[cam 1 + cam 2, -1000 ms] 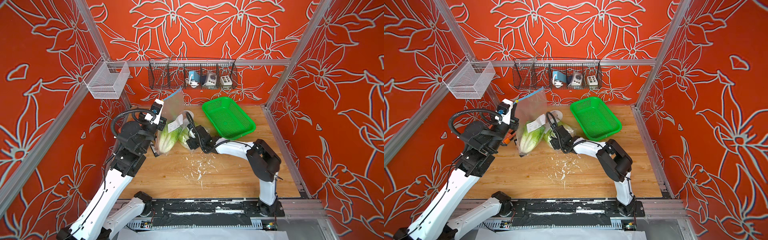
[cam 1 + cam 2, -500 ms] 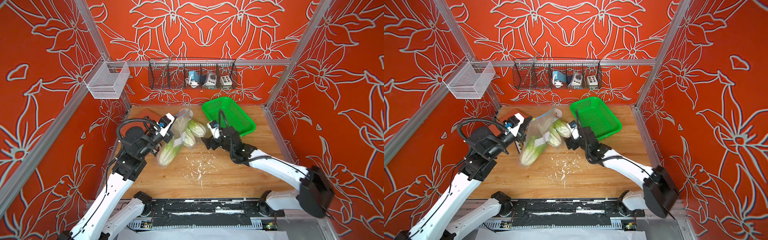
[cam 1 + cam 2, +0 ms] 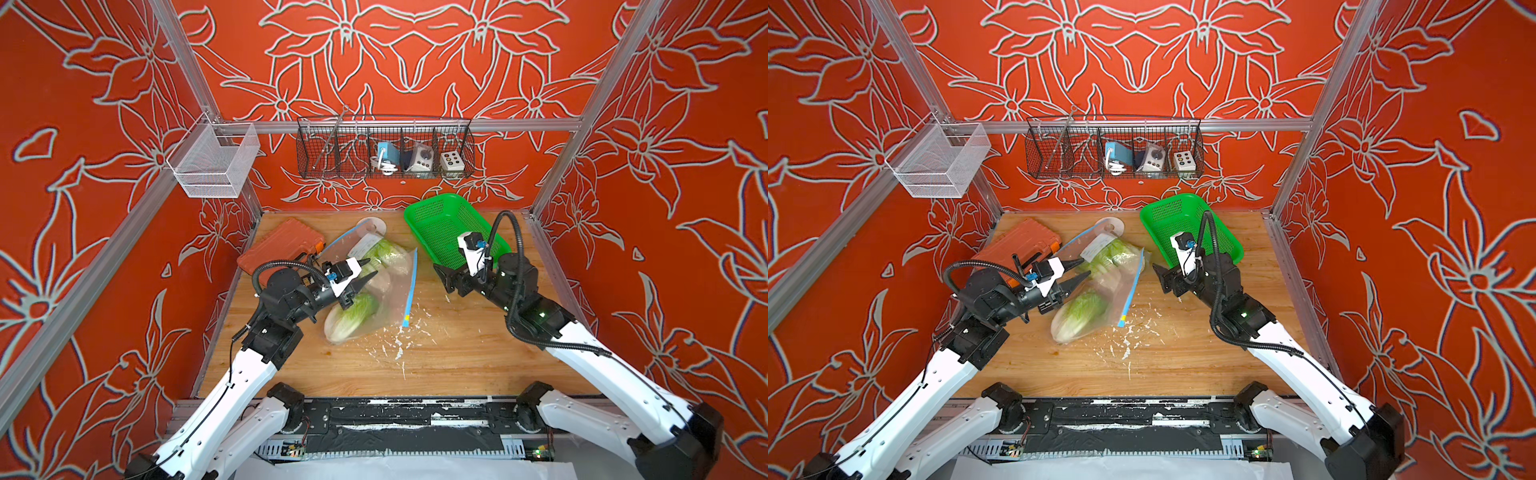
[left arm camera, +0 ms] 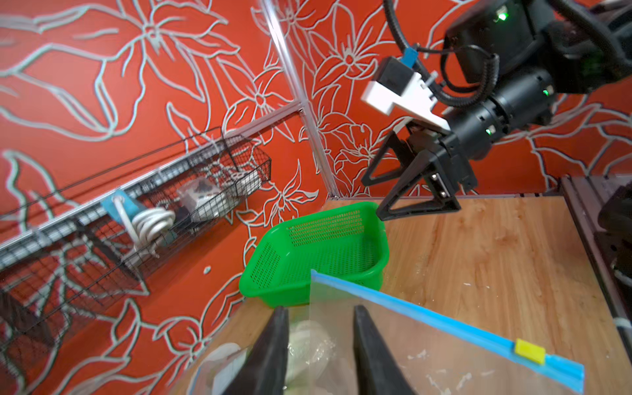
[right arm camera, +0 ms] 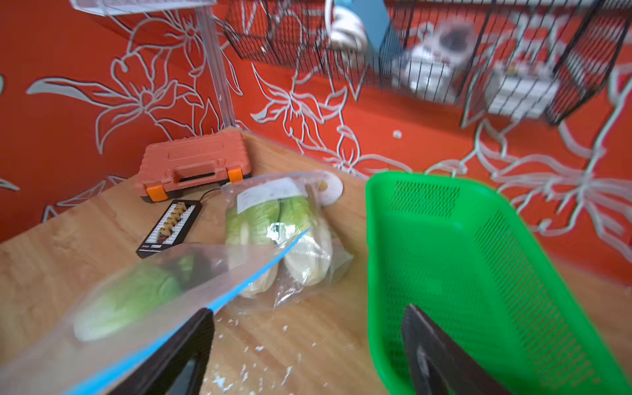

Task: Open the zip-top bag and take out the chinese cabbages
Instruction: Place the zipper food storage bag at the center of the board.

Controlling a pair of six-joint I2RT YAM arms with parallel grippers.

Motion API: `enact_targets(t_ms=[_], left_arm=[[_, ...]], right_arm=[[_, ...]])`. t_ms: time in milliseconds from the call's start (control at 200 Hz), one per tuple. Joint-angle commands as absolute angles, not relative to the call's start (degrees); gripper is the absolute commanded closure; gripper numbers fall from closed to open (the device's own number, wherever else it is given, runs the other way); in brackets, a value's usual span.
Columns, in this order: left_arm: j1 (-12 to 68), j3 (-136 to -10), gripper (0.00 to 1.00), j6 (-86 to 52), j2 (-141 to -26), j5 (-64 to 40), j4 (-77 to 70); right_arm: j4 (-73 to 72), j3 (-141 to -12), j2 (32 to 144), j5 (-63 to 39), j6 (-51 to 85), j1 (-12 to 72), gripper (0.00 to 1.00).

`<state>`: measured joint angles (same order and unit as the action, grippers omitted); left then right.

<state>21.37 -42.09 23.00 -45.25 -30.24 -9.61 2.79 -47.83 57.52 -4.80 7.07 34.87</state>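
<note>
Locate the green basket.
In both top views the green basket sits at the back right of the table, below the wire rack, right of the zip-top bag, the right gripper near its front edge.

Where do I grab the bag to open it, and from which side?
I'd take the yellow slider on the blue zip strip. The strip runs along the bag edge facing the right gripper, which is open and apart from it, so come in from that side. The left gripper, open over the cabbages, could steady the bag.
</note>
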Motion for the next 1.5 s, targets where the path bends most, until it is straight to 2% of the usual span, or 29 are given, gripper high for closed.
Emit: enact_targets(t_ms=[0,150,330,806,1036,1076,1126,1351,1496], left_arm=[[21.4,-42.1,0.46,20.8,-45.2,-25.2,-8.9],[21.4,-39.5,0.29,20.6,-44.9,-24.1,-9.5],[21.4,-37.3,0.16,21.6,-44.5,-24.9,-10.3],[21.4,-33.9,0.11,29.4,-41.1,-25.8,-3.7],[21.5,-33.0,0.10,29.6,-40.3,-25.3,-2.5],[21.5,-33.0,0.10,29.6,-40.1,-25.2,-2.5],[21.5,-32.9,0.10,29.7,-40.0,-24.9,-2.5],[21.7,-32.2,0.10,29.6,-39.7,-24.0,-3.0],[21.7,-31.7,0.10,29.3,-40.0,-24.3,-3.7]], right_arm=[[5.4,-40.0,57.8,-5.0,20.8,34.3,0.13],[2.8,-32.9,55.8,-8.0,38.0,32.1,0.14],[2.4,-30.9,60.5,-9.4,43.1,30.7,0.13],[-9.8,-38.2,86.1,-23.9,34.8,29.3,0.18],[-16.0,-40.2,94.5,-31.2,34.5,29.4,0.19],[-17.0,-40.3,95.4,-32.6,34.8,29.4,0.22],[-18.2,-40.3,96.0,-34.2,35.3,29.5,0.31],[-20.5,-39.1,92.6,-35.9,37.8,29.7,1.00],[-17.5,-39.7,88.7,-35.4,37.0,29.7,1.00]])
